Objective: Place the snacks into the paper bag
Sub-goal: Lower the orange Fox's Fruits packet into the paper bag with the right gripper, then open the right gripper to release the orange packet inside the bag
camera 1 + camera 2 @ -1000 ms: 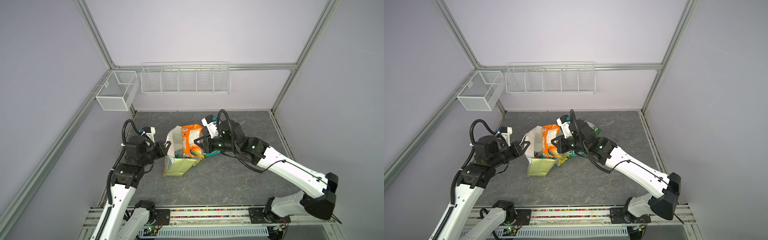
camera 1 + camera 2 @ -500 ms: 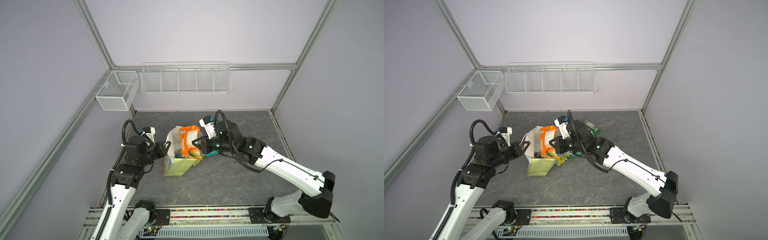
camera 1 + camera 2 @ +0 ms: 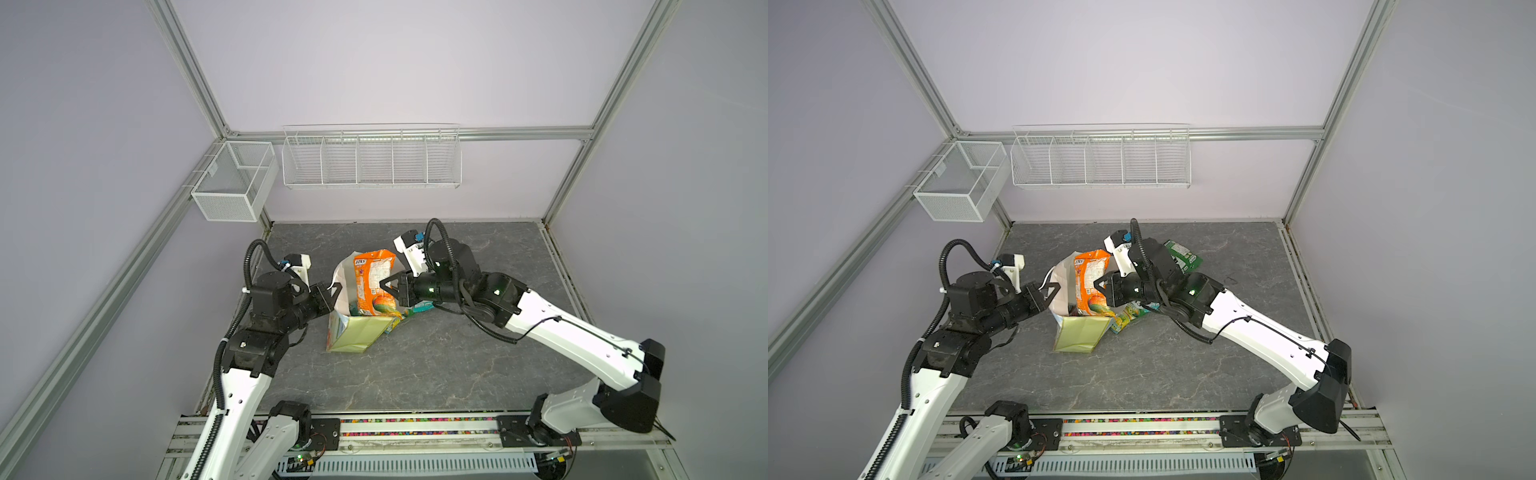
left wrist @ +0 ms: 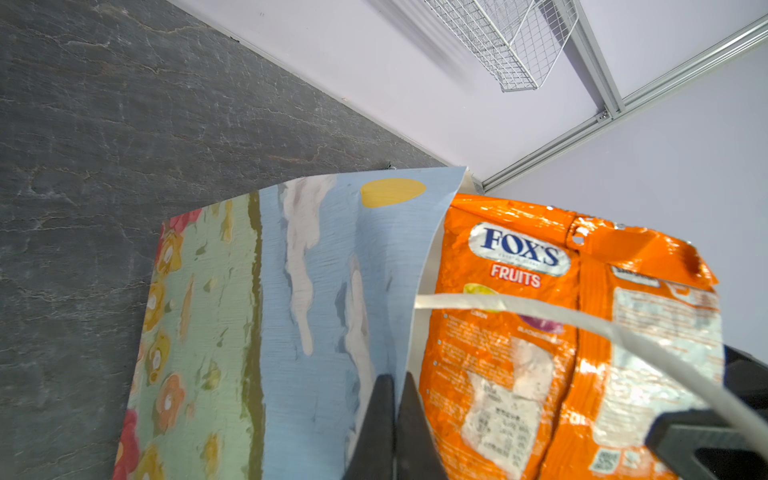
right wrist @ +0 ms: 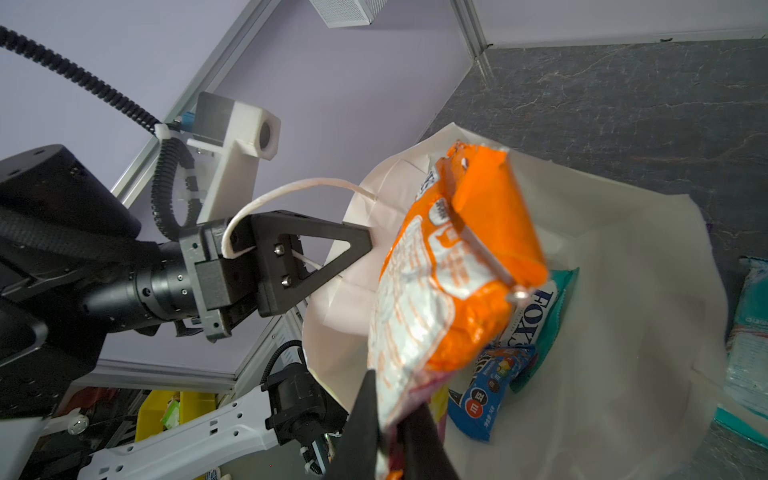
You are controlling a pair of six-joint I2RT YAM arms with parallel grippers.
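The paper bag (image 3: 359, 337) (image 3: 1079, 337) leans open at mid table, white inside (image 5: 623, 332), printed face (image 4: 291, 311) outward. My left gripper (image 3: 334, 291) (image 3: 1052, 289) (image 4: 395, 378) is shut on its left rim, and the cord handle (image 4: 540, 307) arcs over my fingers. My right gripper (image 3: 386, 286) (image 3: 1098, 286) (image 5: 392, 395) is shut on the right edge of an orange Fox's Fruits packet (image 3: 372, 282) (image 5: 457, 270), upright in the bag's mouth. A blue M&M's packet (image 5: 490, 386) and a teal Fox's packet (image 5: 540, 316) lie inside. Some snacks remain on the table.
Beside the bag's right side lie a yellow-green packet (image 3: 1127, 316) and a teal packet (image 3: 424, 307). A green packet (image 3: 1183, 257) lies behind my right wrist. Two white wire baskets (image 3: 372, 160) (image 3: 232, 187) hang, one on the back wall and one on the left wall. The table (image 3: 457, 365) is dark grey stone.
My right gripper has carried the orange packet leftward, further over the bag's mouth, uncovering the green packet behind it. The left gripper has kept its hold on the rim.
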